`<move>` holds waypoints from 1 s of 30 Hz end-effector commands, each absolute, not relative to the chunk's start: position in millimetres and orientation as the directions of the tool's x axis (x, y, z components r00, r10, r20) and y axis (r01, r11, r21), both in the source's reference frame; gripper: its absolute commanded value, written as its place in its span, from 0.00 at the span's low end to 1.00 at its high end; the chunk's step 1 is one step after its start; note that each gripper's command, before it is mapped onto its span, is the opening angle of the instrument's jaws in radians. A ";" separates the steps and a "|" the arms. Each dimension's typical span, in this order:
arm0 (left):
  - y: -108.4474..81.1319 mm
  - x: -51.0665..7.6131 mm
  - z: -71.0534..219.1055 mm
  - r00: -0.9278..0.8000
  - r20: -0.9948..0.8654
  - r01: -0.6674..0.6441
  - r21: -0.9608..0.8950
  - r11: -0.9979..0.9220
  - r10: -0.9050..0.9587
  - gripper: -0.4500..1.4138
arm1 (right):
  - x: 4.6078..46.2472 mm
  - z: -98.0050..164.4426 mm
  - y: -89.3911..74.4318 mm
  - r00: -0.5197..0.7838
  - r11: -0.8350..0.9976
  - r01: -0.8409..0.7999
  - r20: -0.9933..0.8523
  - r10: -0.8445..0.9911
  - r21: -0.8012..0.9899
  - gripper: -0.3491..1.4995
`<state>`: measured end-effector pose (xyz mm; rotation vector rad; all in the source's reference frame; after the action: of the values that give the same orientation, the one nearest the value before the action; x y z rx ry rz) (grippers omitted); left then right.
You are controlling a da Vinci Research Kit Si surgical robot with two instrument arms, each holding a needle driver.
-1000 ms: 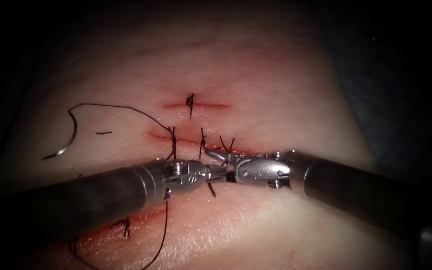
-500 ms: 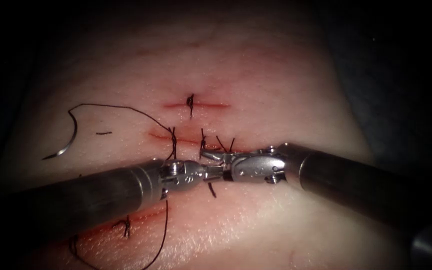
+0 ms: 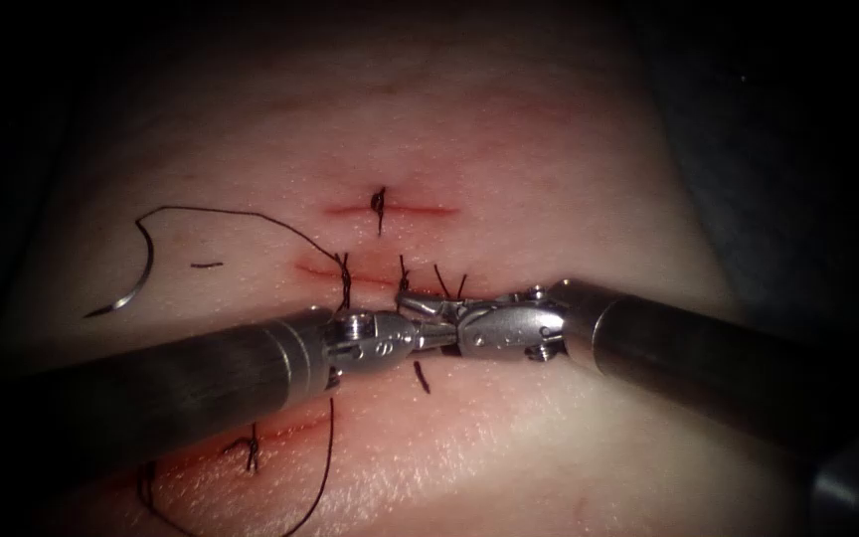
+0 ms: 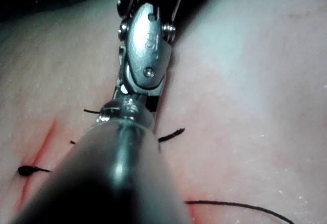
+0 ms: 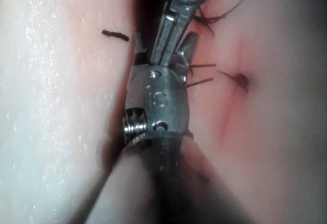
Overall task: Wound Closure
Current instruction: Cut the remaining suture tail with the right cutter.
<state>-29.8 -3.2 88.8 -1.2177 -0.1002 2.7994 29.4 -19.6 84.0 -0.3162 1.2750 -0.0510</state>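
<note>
**Endoscope view: both tools tip to tip at the cut, needle lying free**

We see the tissue (image 3: 509, 159) with its cut (image 3: 370, 273) running left to right. Just below the cut, the left tool (image 3: 428, 335) and right tool (image 3: 420, 303) meet; whether either grips thread we cannot tell. Well left of the cut the needle (image 3: 136, 273) lies unheld on the surface, long axis roughly vertical, point down-left. Thread (image 3: 241, 213) runs from it to the cut.

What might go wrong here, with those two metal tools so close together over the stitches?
The left tool and right tool meet tip to tip, so they could knock each other. They also sit right beside the short stitch ends and might snag one. The needle lies loose on the tissue, left of the cuts, held by neither tool; its thread trails toward the stitches and could tangle.
</note>
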 end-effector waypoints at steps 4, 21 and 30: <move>-3.4 -30.4 89.5 -0.673 -0.733 -0.045 -0.092 -0.995 0.098 0.00 | 31.1 85.0 -19.1 0.289 0.951 -0.135 -0.929 -0.231 -0.278 0.89; -4.3 -30.4 89.5 -0.670 -0.737 -0.025 -0.090 -0.996 0.084 0.00 | 31.0 85.5 -19.4 0.278 0.944 -0.110 -0.921 -0.272 -0.312 0.86; -5.3 -27.9 88.6 -0.664 -0.743 -0.015 -0.098 -0.995 0.084 0.00 | 27.9 85.0 -19.3 0.310 0.922 -0.209 -0.916 -0.253 -0.325 0.99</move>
<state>-26.9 -5.8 87.9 -1.2645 -0.1268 2.8074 27.3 -19.7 84.5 -0.4240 1.2599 -0.0254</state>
